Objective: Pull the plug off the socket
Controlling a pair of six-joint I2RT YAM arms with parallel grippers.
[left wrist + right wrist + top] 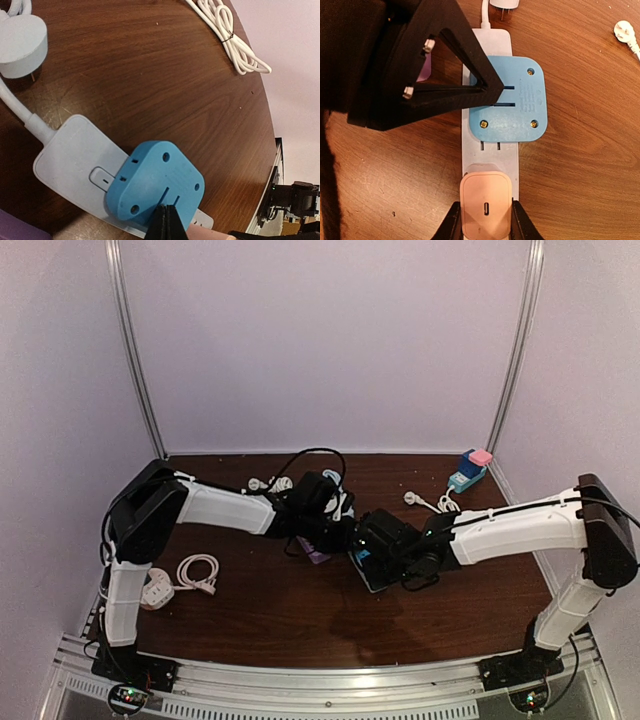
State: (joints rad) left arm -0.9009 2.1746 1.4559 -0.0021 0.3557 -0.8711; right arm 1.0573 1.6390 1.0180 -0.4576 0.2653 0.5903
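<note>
right wrist: r gripper (486, 222) clamps pink plug (485, 200) at pwr strip (490, 155) end

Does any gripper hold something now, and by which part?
The right gripper clamps the pink plug by its two opposite sides. The left gripper, shut, holds nothing; its tip only rests on the blue adapter.

This is a robot lab test booth. Plain pale walls (320, 340) and corner metal posts (135, 350) enclose a dark wooden table (300, 625), with two white robot arms (220, 505) bolted to an aluminium rail (330, 680).
</note>
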